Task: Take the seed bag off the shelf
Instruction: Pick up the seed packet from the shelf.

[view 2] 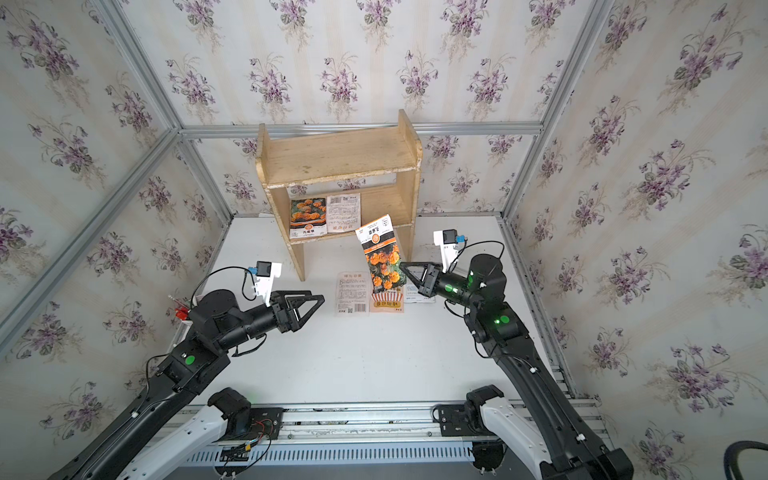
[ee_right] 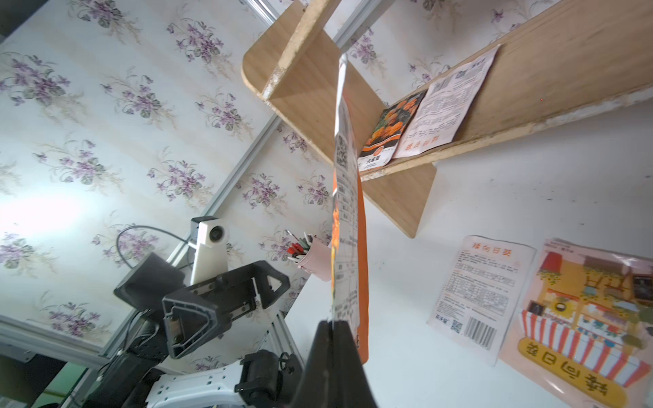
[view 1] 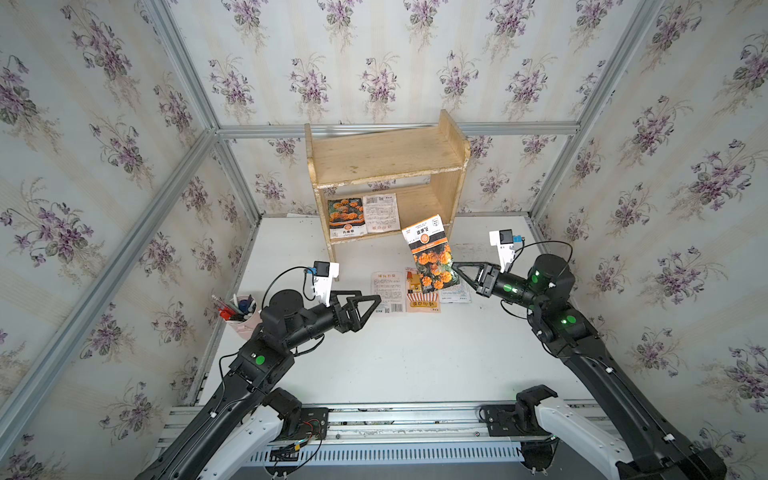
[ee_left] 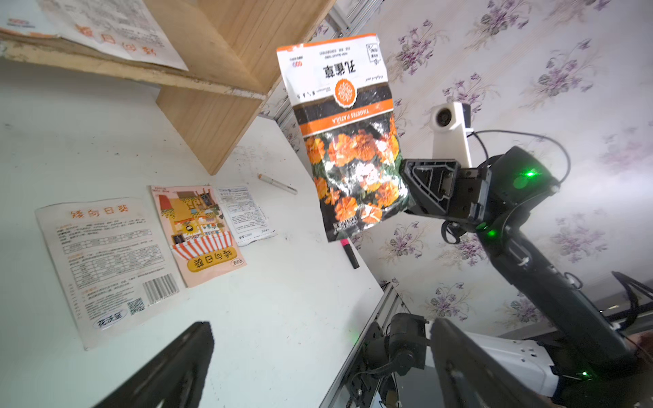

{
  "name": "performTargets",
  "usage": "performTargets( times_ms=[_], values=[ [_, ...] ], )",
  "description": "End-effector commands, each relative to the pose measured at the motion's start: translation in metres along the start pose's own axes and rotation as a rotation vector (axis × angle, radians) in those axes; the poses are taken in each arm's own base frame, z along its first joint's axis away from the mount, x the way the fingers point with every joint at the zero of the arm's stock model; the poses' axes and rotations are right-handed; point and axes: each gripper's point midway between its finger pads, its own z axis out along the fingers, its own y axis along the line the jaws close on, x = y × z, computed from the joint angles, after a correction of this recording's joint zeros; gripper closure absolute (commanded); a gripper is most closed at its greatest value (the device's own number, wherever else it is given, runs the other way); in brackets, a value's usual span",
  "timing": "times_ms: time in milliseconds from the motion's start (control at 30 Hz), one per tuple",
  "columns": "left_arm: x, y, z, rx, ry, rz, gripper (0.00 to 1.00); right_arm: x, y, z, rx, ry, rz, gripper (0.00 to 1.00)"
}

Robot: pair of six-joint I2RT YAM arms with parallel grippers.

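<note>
Right tool is clamped shut on one side edge of the seed bag, an orange-flowered packet held upright in the air. The packet is off both tiers of the shelf and sits at the rack's 5 o'clock in both top views. Whether its upper corner brushes the shelf's side panel cannot be told, since the two overlap in every view.

Left tool hovers with jaws spread wide and nothing between them, just at 9 o'clock of a row of packets on the white surface.

The shelf stands at the surface's 12 o'clock. A marigold packet and a white printed packet lie side by side on its lower tier.

Three packets lie flat in the row beneath the held packet:
- a white instruction-side packet;
- a striped sunflower packet, partly covered by the held one in the top views;
- a small white packet, mostly behind the right tool.

The left wrist view shows all three clear of the held packet. It also shows a pale stick and a pink-tipped dark marker, neither of which can be made out in the top views. The right wrist view catches the seed bag edge-on only.

A pink pen cup at the surface's 9 o'clock is half hidden by the left arm.
</note>
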Motion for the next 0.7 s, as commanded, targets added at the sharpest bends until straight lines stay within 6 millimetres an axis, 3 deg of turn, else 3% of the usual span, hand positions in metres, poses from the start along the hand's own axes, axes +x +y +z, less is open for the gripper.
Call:
performTargets(
  times_ms=[0,333,600,667],
  values=[
    [-0.023,-0.028,0.0,0.124,-0.081,0.018,0.0,-0.001,0.029,-0.003,-0.099,-0.016,0.014,1.0],
    [-0.037,-0.041,0.006,0.206,-0.134,-0.013,0.0,0.015,0.098,0.005,-0.286,0.009,-0.007,1.0],
    [-0.041,-0.06,0.008,0.289,-0.141,-0.03,0.06,0.018,0.109,0.011,-0.313,-0.016,-0.011,1.0],
    [-0.04,-0.064,0.008,0.305,-0.137,-0.031,0.14,0.018,0.109,0.012,-0.315,-0.018,-0.012,1.0]
  ],
)
